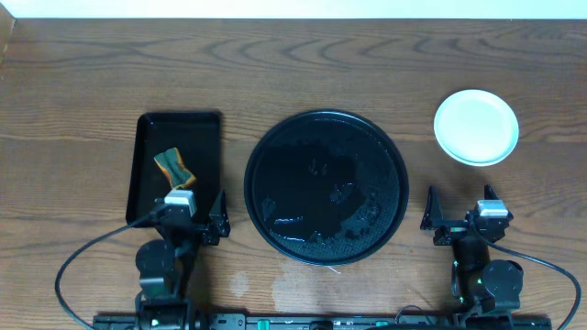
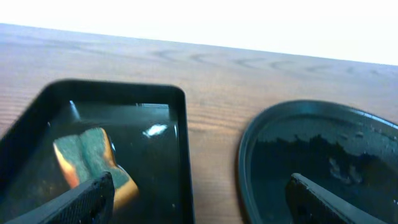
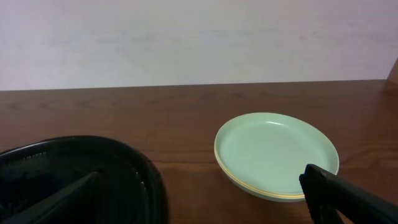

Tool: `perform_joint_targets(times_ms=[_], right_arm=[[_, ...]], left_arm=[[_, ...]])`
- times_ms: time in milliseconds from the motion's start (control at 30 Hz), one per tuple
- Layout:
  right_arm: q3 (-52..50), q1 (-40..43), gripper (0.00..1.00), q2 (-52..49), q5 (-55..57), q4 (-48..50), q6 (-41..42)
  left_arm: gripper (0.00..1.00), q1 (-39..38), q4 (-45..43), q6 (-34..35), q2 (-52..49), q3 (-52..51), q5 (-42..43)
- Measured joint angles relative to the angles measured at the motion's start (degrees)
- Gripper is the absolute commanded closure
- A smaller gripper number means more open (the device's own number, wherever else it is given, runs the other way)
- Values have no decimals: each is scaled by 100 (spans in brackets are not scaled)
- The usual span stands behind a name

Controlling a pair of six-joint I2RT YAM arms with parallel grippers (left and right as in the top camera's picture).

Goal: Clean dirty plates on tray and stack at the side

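Sitting stacked, plates (image 1: 476, 126) lie well apart from the tray (image 1: 326, 115) rim.

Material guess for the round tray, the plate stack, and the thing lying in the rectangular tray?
Round tray: likely plastic, glossy black, going by the sharp reflections and wet patches sitting on its surface.
Plate stack: probably melamine or a similar plastic, with a smooth satin sheen and thin rims, pale mint over a yellow edge.
Sponge: soft foam, orange with a green scrub face, and it lies bent.

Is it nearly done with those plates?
Looks finished, nothing left. The pale mint and yellow round plates sit stacked beside the large round glossy black tray, which holds only wet streaks. The orange-green sponge lies in the rectangular black tray. The left claw and right claw hang open, empty.
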State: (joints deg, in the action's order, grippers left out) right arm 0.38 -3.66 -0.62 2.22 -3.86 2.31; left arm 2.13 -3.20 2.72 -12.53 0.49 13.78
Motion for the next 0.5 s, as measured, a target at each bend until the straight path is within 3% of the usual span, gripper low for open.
perform_joint_targets(times_ms=[500], right_arm=[[0, 0, 1, 0, -2, 0, 0]], left_arm=[[12, 0, 352, -313, 1180, 33, -175]])
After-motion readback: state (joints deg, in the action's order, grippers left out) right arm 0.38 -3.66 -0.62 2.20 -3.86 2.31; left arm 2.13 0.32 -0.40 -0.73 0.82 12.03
